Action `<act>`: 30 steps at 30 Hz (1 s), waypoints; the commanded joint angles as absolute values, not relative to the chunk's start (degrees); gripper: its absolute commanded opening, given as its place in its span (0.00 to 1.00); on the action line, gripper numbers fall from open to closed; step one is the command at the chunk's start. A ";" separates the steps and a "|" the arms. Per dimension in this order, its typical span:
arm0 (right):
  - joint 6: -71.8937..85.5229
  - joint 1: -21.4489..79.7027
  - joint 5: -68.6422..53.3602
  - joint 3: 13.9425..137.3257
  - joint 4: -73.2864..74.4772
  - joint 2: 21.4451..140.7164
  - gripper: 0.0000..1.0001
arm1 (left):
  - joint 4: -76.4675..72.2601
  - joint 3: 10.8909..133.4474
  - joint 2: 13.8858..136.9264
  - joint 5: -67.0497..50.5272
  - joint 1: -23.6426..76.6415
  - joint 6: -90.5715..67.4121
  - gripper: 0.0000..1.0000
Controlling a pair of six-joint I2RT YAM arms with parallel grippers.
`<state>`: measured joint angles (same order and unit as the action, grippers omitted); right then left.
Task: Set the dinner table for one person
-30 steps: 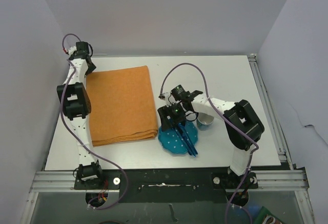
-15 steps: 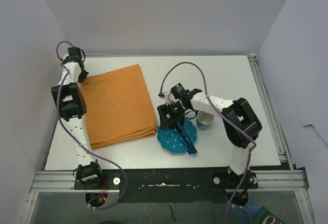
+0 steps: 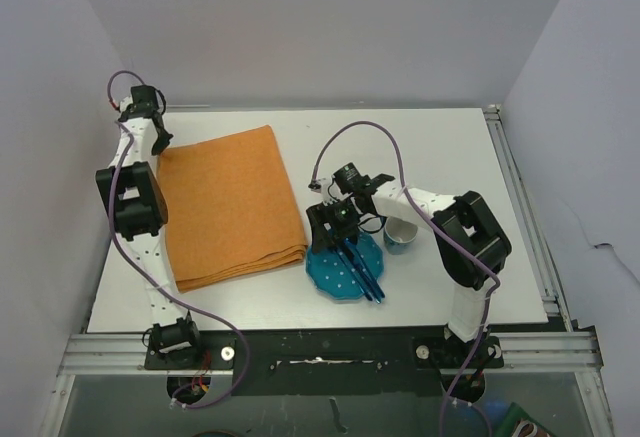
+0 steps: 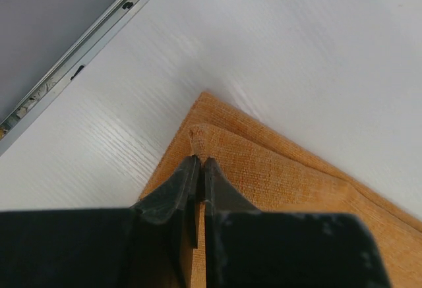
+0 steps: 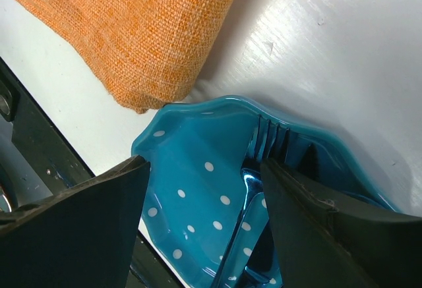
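left gripper (image 4: 200, 163) has closed on the far corner of the cloth (image 4: 283, 169), which next wants lifting and unfolding, while the right gripper (image 5: 203, 169) hangs open over the plate (image 5: 178, 136)

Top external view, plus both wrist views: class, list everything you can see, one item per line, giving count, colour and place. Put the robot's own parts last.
dinner table: one, white, under everything.
orange cloth: one, folded, on the left half of the table.
plate: one, blue with white dots, at the cloth's near right corner.
cutlery: blue, lying in the plate; a fork shows, total count unclear.
cup: one, blue, just right of the plate.
left claw: one, black, shut on the cloth's far left corner.
right claw: one, black, open above the plate.
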<state>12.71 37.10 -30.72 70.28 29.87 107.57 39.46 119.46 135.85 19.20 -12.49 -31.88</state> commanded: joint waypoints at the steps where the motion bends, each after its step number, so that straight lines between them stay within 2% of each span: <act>1: 12.70 37.86 -29.95 68.74 27.85 107.92 0.71 | 38.82 120.59 127.95 18.34 -8.28 -31.41 0.00; 9: 13.43 39.20 -30.32 70.26 27.43 108.28 0.70 | 40.38 124.02 124.80 18.65 3.14 -31.85 0.00; 20: 15.13 41.55 -29.53 68.73 26.40 106.27 0.70 | 46.75 145.93 136.16 17.91 16.16 -36.60 0.00; 30: 15.65 41.99 -29.03 67.10 25.73 104.52 0.70 | 42.22 139.24 135.55 13.29 20.37 -42.70 0.00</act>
<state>15.49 41.21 -30.44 68.01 26.13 106.32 46.46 140.92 136.92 16.19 18.41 -39.40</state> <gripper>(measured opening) 0.698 0.007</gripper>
